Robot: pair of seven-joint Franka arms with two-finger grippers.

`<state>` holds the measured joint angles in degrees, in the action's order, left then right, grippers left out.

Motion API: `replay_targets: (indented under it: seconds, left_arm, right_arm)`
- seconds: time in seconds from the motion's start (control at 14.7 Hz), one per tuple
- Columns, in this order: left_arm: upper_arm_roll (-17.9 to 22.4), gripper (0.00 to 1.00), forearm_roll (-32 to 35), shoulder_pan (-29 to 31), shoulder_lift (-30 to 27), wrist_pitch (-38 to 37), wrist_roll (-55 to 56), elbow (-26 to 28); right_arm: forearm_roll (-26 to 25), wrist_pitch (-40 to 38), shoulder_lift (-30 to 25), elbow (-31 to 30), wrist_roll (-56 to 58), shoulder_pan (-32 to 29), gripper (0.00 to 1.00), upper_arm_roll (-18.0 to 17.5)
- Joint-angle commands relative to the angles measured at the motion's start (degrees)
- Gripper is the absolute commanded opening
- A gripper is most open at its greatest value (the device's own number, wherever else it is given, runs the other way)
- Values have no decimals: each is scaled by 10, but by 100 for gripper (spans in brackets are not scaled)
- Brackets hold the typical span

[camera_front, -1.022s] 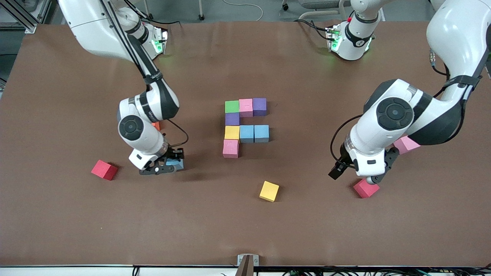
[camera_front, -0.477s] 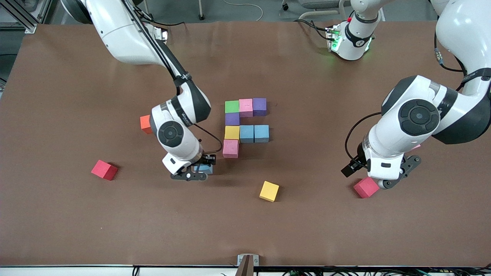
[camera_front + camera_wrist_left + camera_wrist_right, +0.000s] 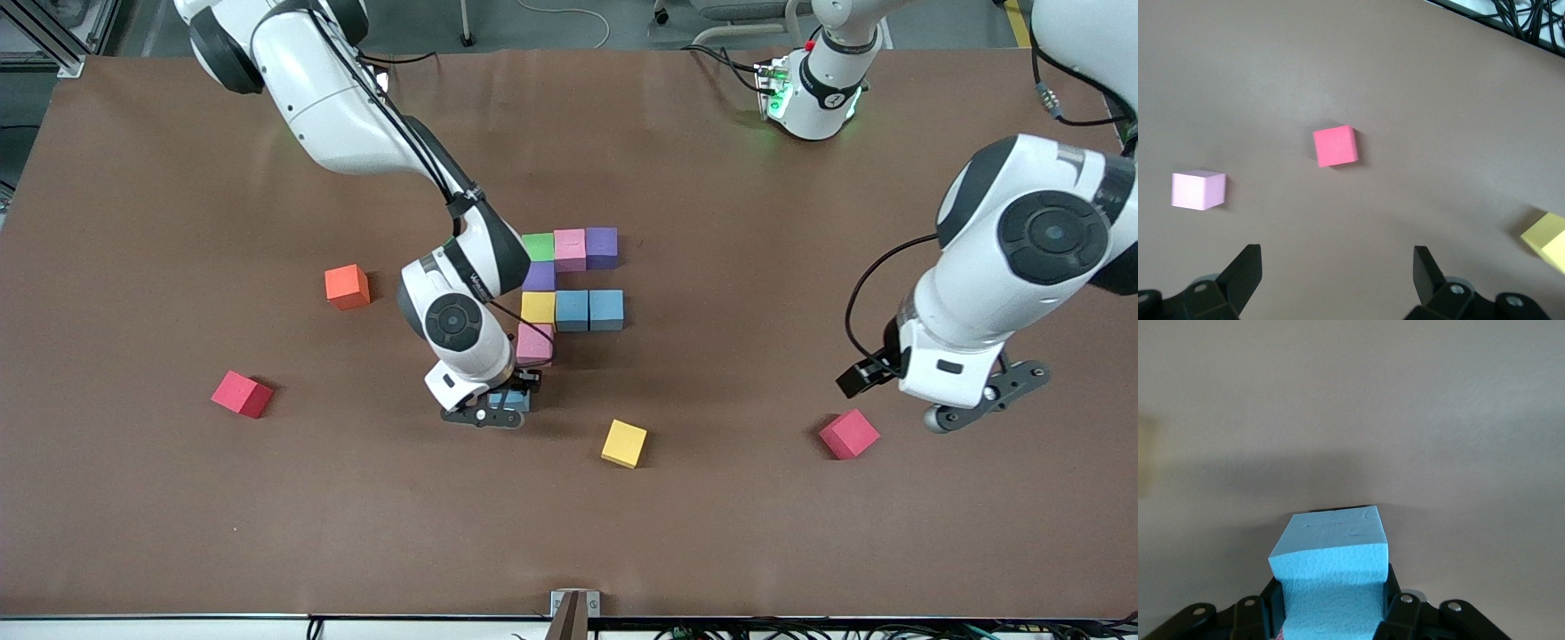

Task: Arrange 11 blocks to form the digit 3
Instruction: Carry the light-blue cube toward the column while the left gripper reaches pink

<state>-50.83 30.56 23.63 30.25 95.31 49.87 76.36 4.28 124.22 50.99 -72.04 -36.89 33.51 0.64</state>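
One blue block (image 3: 1331,587) | clamped in right end effector (image 3: 502,404)

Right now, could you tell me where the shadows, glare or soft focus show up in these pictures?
Front view: even light, soft shadows beside the yellow block and under the right gripper. Right wrist view: the held blue block fills the foreground, a broad shadow above it. Left wrist view: slightly soft, faint sheen on the table.

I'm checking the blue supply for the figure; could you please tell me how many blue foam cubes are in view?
3. Two blue foam cubes sit side by side in the multicoloured figure's middle row; the third blue cube is held in the right gripper's fingers, just nearer the camera than the figure. None appears hidden.
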Motion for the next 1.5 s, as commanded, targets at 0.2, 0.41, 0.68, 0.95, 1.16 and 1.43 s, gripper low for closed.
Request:
replay_targets:
  seconds: [0.2, 0.41, 0.68, 0.95, 1.16, 1.43]
  left_arm:
    - [267, 100, -208, -119, -127, -10, -224, 5]
    - [370, 100, -267, -164, -129, -10, -337, 12]
    - [431, 100, -281, -207, -94, 5, -359, 12]
    - [434, 100, -281, -201, -37, 49, -347, 12]
    - [434, 100, -285, -202, -18, 60, -298, 12]
    - [434, 100, -284, -206, 16, 79, -273, 11]
  right_arm:
    - [4, -59, 52, 96, -38, 19, 0, 3]
    - [4, -60, 52, 95, -45, 21, 0, 3]
    - [4, -74, 52, 95, -45, 22, 0, 3]
    - [4, -79, 52, 95, -47, 26, 0, 3]
    - [5, -78, 53, 95, -46, 28, 0, 3]
    - [5, -76, 56, 95, -46, 32, 0, 2]
